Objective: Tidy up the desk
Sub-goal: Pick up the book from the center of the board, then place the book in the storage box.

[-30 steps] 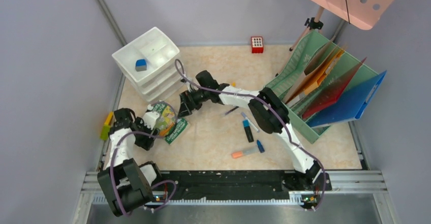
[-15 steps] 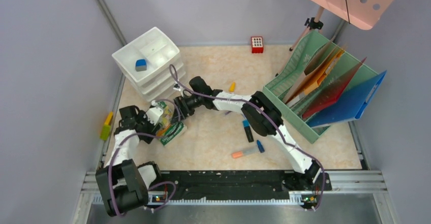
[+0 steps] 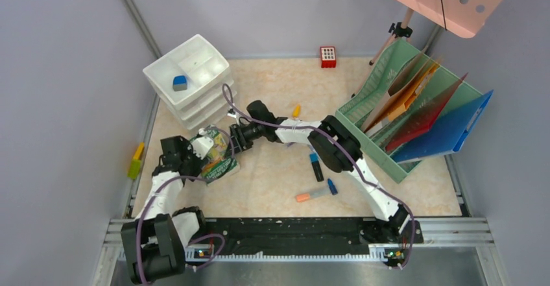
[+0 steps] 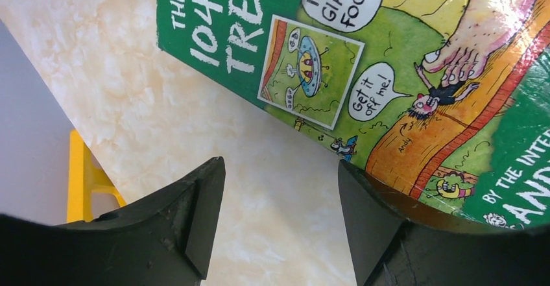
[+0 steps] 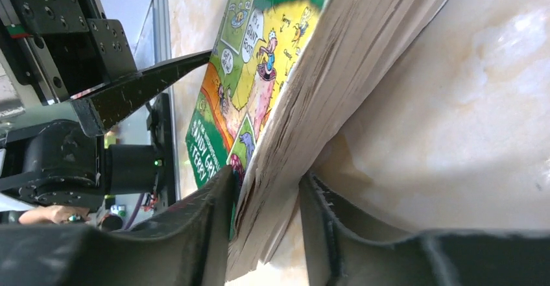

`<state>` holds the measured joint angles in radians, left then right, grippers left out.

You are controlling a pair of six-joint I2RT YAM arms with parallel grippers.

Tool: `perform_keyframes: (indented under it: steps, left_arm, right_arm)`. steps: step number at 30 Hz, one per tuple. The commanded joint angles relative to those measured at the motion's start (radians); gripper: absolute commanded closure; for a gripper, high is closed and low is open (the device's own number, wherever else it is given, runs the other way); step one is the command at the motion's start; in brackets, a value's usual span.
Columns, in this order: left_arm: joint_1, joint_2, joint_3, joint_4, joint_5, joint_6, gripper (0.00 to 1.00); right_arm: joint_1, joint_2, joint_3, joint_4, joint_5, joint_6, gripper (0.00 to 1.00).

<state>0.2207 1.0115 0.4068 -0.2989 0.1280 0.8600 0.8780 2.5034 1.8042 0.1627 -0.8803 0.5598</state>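
Desk: a large flat rectangular tabletop, beige with pale marble-like mottling. Grey panels wall it on three sides, and a black rail runs along the near edge by my arm bases. It fills the middle of the top view, under both arms. Close up in the left wrist view, the veining is cream and tan.

Book: a green paperback with a cartoon cover. It is on the left part of the desk, near the white plastic drawer unit, and sits tilted, not flat.

My right gripper: narrow, clamped on the book at its page edge, with one finger on the cover side.

My left gripper: jaws apart with bare desk between them. One finger lies against the cover.

Green mesh file rack: stands at the right and holds coloured folders.
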Motion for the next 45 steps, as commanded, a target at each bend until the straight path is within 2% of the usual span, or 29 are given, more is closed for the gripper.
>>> perform_keyframes:
  steps: [1,3,6,13,21,26,29,33,36,41,45]
  left_arm:
    - [-0.027,-0.051,-0.026,-0.041,0.103,-0.045,0.3]
    - [-0.027,-0.088,-0.014,-0.09,0.112,-0.04,0.3]
    - [-0.026,-0.135,0.027,-0.191,0.14,-0.036,0.3]
    - [-0.027,-0.184,0.17,-0.372,0.238,-0.066,0.3]
    - [-0.026,-0.122,0.365,-0.405,0.364,-0.354,0.29]
    - [-0.024,-0.036,0.507,-0.42,0.529,-0.534,0.29]
    - [-0.024,0.016,0.57,-0.359,0.639,-0.689,0.28]
    - [-0.026,0.106,0.608,-0.18,0.787,-0.961,0.18]
    - [-0.043,0.175,0.621,-0.006,0.813,-1.178,0.14]
    - [-0.115,0.254,0.637,0.195,0.788,-1.337,0.11]
    - [-0.177,0.296,0.657,0.269,0.759,-1.393,0.1]
  right_arm:
    - [0.044,-0.069,-0.048,-0.064,-0.051,0.0,0.68]
    - [0.031,-0.122,-0.086,-0.069,-0.037,-0.009,0.76]
    - [0.007,-0.23,-0.158,-0.073,-0.003,-0.023,1.0]
    - [-0.058,-0.468,-0.336,-0.021,0.09,0.025,1.0]
    - [-0.179,-0.628,-0.457,0.051,0.14,0.111,1.0]
    - [-0.253,-0.685,-0.462,0.04,0.139,0.095,1.0]
    - [-0.29,-0.713,-0.461,0.055,0.115,0.089,1.0]
    - [-0.32,-0.754,-0.468,0.092,0.079,0.09,1.0]
    - [-0.331,-0.788,-0.479,0.121,0.06,0.094,1.0]
    - [-0.333,-0.82,-0.506,0.171,0.029,0.113,1.0]
    - [-0.333,-0.833,-0.522,0.218,0.01,0.14,1.0]
